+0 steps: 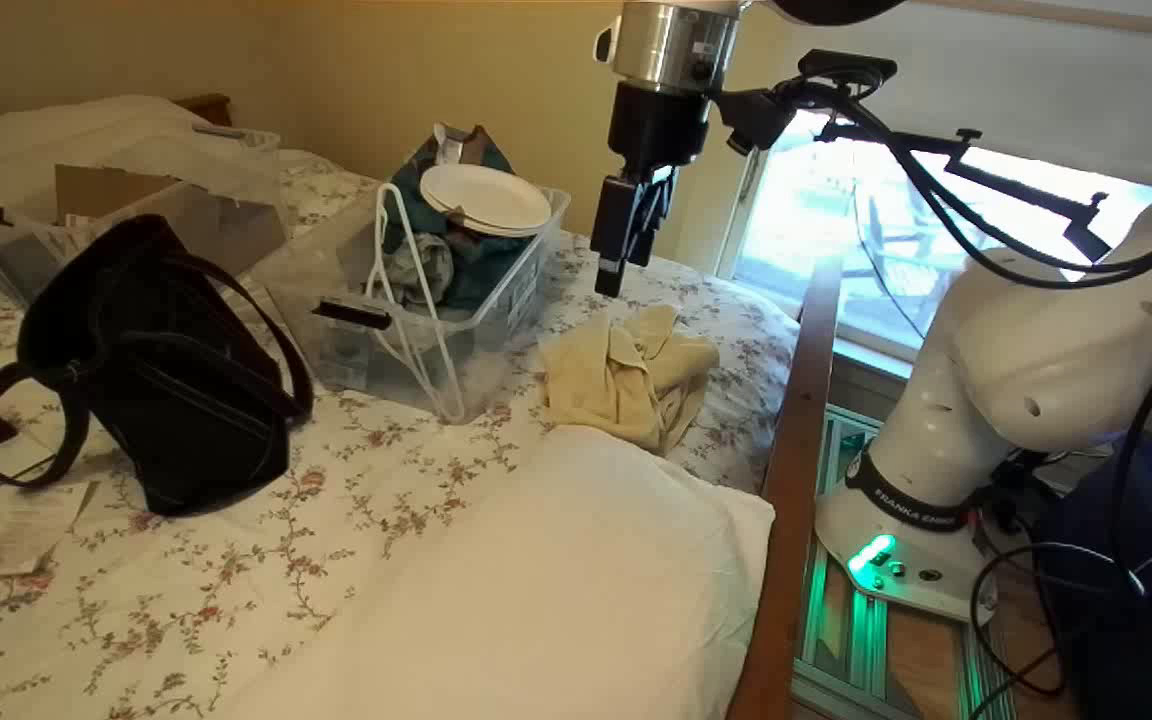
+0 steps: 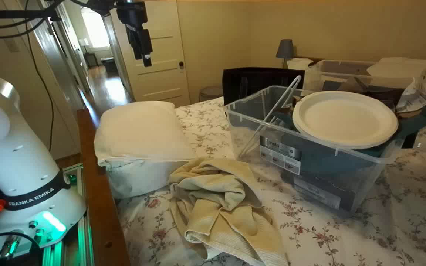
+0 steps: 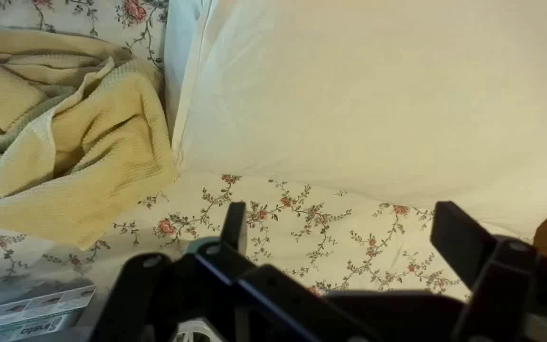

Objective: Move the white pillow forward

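Note:
The white pillow lies flat on the floral bed, close to the bed's wooden edge on the robot's side. It also shows in an exterior view and fills the upper right of the wrist view. My gripper is open, with its fingers wide apart and nothing between them. It hangs well above the bed in both exterior views, pointing down. In the wrist view the fingertips lie over the floral sheet, just below the pillow's edge, and do not touch the pillow.
A crumpled yellow towel lies against one end of the pillow. A clear plastic bin holding white plates and a white hanger stands beside it. A black bag lies further along the bed. A wooden rail borders the bed.

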`<state>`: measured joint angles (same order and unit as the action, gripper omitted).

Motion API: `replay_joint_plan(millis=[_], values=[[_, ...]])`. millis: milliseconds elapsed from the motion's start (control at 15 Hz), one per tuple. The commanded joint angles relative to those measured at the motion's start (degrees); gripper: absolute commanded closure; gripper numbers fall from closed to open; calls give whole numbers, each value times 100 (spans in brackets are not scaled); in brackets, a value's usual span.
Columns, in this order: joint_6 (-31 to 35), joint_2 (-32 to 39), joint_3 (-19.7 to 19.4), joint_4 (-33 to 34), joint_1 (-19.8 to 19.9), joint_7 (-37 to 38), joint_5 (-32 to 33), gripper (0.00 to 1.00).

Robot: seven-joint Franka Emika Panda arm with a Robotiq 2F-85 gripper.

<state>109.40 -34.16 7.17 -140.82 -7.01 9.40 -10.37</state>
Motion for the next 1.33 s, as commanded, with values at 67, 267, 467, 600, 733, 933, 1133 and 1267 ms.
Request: replay_joint_plan(millis=[67,267,467,600,733,933,1133,1267], values=[[-18,1,22,13,30,-13,-12,0],[218,465,123,34,-5,24,-54,0],[932,1310,423,-42,-191,4,-75,0],[1489,1898,601,-68,-349,-28,-88,0],[2151,2611,776,-40,-480,6,-32,0],[3182,3728,907,43,-666,-112,-26,0],[4041,4753,929,207,-765,-386,-34,34],[4388,5249,958,308,-747,-670,-42,49]])
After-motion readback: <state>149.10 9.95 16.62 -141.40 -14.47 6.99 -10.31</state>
